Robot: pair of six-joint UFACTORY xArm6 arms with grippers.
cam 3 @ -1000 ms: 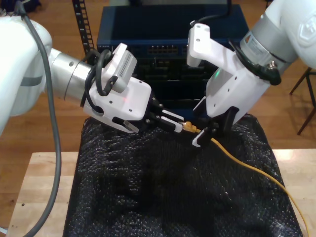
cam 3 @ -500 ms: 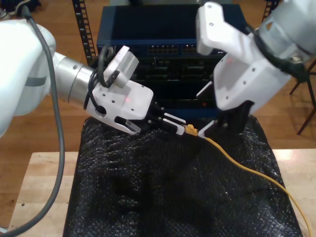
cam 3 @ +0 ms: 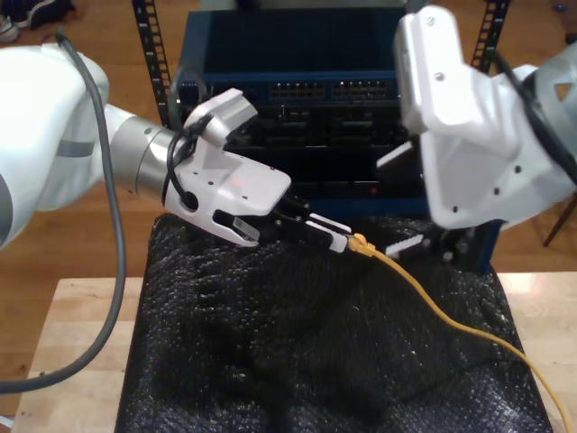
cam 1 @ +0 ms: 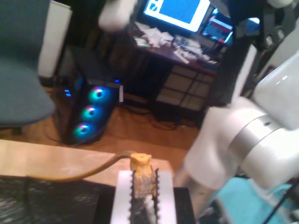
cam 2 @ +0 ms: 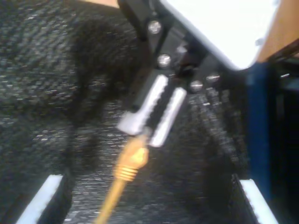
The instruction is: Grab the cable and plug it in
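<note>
The yellow-orange cable (cam 3: 433,307) runs across the black mat from the exterior view's lower right up to its plug end (cam 3: 361,244). My first gripper (cam 3: 338,236), on the arm at the exterior view's left, is shut on that plug end, which sticks out past the serrated fingers (cam 2: 156,109). The first wrist view shows the plug (cam 1: 140,163) pinched between the pads, with the cable (cam 1: 79,175) trailing away. My second gripper (cam 3: 433,245), at the exterior view's right, stands open and apart from the cable (cam 2: 128,168), its white fingertips (cam 2: 42,198) spread wide.
A blue network switch (cam 3: 306,90) with rows of ports stands in the rack behind the grippers. A black bubble-textured mat (cam 3: 270,361) covers the wooden table (cam 3: 81,343). In the first wrist view, a desk, a monitor and a lit computer tower (cam 1: 91,112) lie beyond the table.
My second gripper has drawn back from the cable, up and toward the exterior view's right. My first gripper keeps the plug end and has shifted slightly toward the exterior view's right.
</note>
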